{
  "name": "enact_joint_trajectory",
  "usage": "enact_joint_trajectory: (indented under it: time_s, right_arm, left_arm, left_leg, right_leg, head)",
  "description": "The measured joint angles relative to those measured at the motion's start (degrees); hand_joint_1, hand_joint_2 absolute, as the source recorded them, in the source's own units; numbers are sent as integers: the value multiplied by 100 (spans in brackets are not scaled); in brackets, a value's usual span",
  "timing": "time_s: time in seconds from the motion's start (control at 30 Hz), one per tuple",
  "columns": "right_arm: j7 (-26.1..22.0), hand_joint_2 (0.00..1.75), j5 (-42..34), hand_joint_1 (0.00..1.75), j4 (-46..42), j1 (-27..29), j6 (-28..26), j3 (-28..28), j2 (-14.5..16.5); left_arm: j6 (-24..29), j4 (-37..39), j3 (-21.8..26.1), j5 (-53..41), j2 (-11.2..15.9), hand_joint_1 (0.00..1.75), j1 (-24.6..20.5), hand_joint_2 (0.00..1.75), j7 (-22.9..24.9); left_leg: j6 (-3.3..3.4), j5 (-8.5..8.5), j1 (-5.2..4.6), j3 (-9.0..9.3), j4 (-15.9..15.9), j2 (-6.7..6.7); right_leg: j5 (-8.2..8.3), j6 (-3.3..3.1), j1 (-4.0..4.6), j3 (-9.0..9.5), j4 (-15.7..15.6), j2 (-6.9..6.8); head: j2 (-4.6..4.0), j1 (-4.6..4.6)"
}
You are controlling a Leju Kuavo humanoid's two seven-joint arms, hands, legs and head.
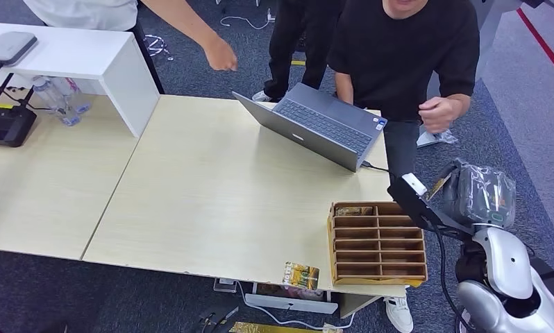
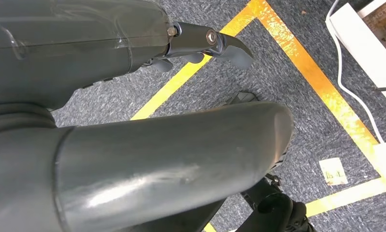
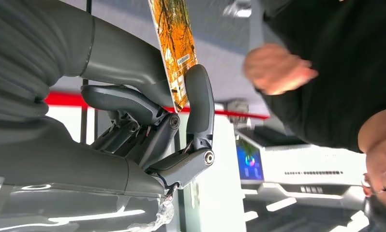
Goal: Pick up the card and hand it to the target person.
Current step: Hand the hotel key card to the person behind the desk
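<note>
Pickup done: right hand (image 3: 181, 111) pinches the card (image 3: 175, 46), raised near the person's hand (image 3: 277, 68). Handover left. Left hand (image 2: 200, 46) fingers extended, holding nothing.

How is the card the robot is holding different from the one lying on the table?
The held card is pinched in the right hand and raised off the table toward the person in black; the table card lies flat and untouched at the near edge of the table, beside the wooden slotted box. The held one stands edge-on; the other shows its face. Both have yellowish printed faces.
</note>
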Motion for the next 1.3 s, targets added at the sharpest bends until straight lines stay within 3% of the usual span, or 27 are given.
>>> enact_joint_trajectory:
  time_s: [0.27, 0.43, 0.67, 1.03, 1.13, 1.27, 1.3]
  right_arm:
    - [6, 175, -2301, 175, 190, 91, -1398, -470, 230]
    - [7, 175, -2693, 175, 332, 179, -2055, -697, 317]
    - [7, 175, -1971, 175, 475, 314, -2675, -862, 369]
    - [7, 175, -30, 170, 590, 439, -2483, -982, 373]
    - [7, 175, 145, 151, 621, 458, -2357, -983, 373]
    - [7, 175, 233, 9, 646, 483, -2237, -983, 374]
    - [7, 175, 232, 0, 654, 486, -2188, -983, 374]
  left_arm:
    - [32, 0, 0, -2, -2, 0, 5, 0, 30]
    - [58, 0, 0, -2, -12, 0, 7, 0, 45]
    - [59, 0, 0, -22, -46, 0, 6, 0, 69]
    - [59, 0, 0, -43, -70, 0, 5, 0, 98]
    - [59, 0, 0, -47, -80, 0, 5, 0, 96]
    - [59, 0, -1, -52, -83, 0, 5, 0, 96]
    - [59, 0, -1, -54, -84, 0, 5, 0, 96]
  left_leg:
    - [0, 0, 0, 0, 0, 0]
    - [0, 0, -1, 0, 1, -1]
    - [0, 0, 0, 1, 1, 0]
    - [0, 0, 0, 1, 1, 1]
    - [0, 0, -1, 1, 1, 1]
    - [0, 0, -1, 1, 1, 1]
    - [0, 0, -1, 1, 1, 1]
  right_leg:
    - [0, 0, 0, 0, 0, -1]
    - [0, 0, 0, -1, 0, -1]
    - [0, 0, 0, -2, 0, 1]
    - [0, 0, 0, -2, 0, 3]
    - [0, 0, -1, -2, 0, 2]
    - [0, 0, -1, -2, 0, 2]
    - [0, 0, -1, -1, 0, 2]
  head:
    - [0, 0]
    - [0, 0]
    - [0, -1]
    - [0, -1]
    - [0, -1]
    - [0, -1]
    - [0, -1]
